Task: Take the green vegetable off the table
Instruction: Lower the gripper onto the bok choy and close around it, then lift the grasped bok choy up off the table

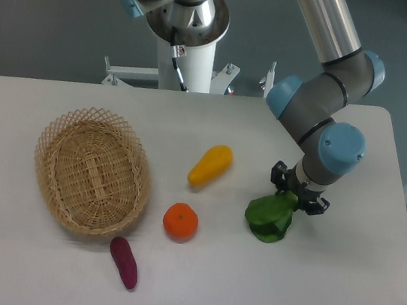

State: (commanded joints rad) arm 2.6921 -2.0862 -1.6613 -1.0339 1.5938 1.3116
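- Reaching in from the top of the view, silver upper link angled down to grey joints with blue caps, wrist pointing straight down over the right half of the table (335, 292).
- Gripper (295, 199) low at the stalk end of the green vegetable (270, 216), black fingers drawn in close on either side of the pale stalk; seemingly clamped on it, though the blue-capped wrist hides most of the contact.
- Green vegetable on the right-centre of the table, dark leaves spread down and to the left of the gripper; leaves look to be touching the white surface, whether fully resting or partly lifted cannot be told.
- Yellow elongated fruit (210, 165) to the left of the gripper, lying tilted, apart from the vegetable.
- Orange (180, 221) left of the leaves, near but not touching.
- Purple eggplant-like piece (124, 262) lower left of the orange, lying on its side.
- Wicker basket (92, 171) on the left half of the table, well apart from the arm.
- White robot pedestal (189, 52) beyond the far edge of the table.
- Nothing lying between the gripper and the vegetable; nearest neighbours all off to the left.
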